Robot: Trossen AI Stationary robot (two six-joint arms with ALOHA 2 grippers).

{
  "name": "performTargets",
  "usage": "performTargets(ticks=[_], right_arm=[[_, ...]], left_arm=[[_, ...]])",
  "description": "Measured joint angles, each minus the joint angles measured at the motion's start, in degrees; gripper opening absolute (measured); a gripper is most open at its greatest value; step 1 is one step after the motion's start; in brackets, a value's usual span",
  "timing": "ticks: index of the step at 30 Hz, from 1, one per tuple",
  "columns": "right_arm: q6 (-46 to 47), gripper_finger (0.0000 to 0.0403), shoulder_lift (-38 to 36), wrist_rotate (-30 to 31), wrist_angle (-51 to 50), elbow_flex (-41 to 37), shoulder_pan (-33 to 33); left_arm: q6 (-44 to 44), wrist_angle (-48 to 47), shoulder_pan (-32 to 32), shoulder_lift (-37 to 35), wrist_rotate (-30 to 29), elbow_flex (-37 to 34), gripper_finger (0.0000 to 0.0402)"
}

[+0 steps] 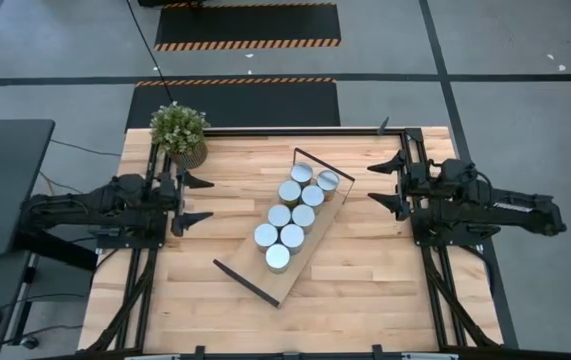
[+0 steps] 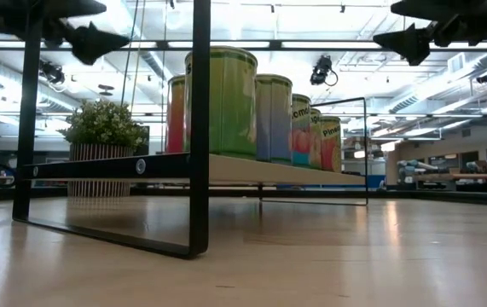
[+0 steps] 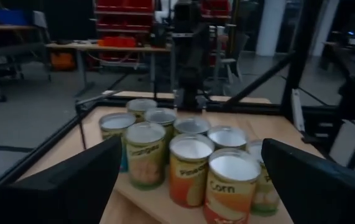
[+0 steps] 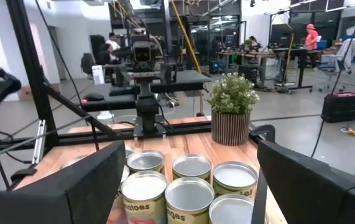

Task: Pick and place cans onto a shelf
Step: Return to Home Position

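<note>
The cans (image 1: 291, 215) are standing packed two abreast on the shelf (image 1: 273, 281), which is lying slantwise across the middle of the table (image 1: 375, 290), between the two arms. From above mostly their silver lids are showing, and the sides are staying largely out of sight. In the low view the nearest black wire frame (image 2: 199, 128) is cutting straight across the front can, its top is running off the picture, and the cans behind are overlapping so that only slivers of each are showing. In both wrist views the closest cans are being cropped at the bottom, and the dark fingers are covering the outermost ones.

Some writing is coming through. "Corn" is reading clearly on the closest can in the left wrist view (image 3: 229, 186), and its neighbour is showing a word beginning "Pinea". In the right wrist view one label is ending in "toes" (image 4: 141, 204) (the rest is curving out of sight).

Bare board is showing at the shelf's lower end in the high view, beyond the last can, and in a strip along the cans' right side. At the other end the cans are reaching almost to the frame. Open tabletop is lying on both long sides of the shelf.

The left gripper (image 1: 205, 200) is hanging at the table's left side, fingers spread wide and holding nothing, just beside the potted plant (image 1: 178, 130) at the far corner. The right gripper (image 1: 373, 184) is hanging at the right side, likewise spread and empty, well apart from the shelf.
</note>
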Motion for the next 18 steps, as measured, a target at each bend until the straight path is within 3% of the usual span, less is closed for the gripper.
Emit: performTargets(ticks=[6,13,18], right_arm=[[0.85,0.0373,-1.83,-0.62,3.11,-4.22,-3.95],[3.30,0.0373,-5.47,0.11,15.90,-13.91,-5.83],[5.34,0.0373,-7.55,3.85,21.65,-19.77,-6.55]], left_arm=[[0.01,1.24,-0.02,-6.01,-2.46,-4.42,0.0392],[1.21,0.63,-0.02,-13.11,-3.72,-7.32,0.0392],[1.18,0.20,-0.02,-17.26,-4.60,-9.09,0.0392]])
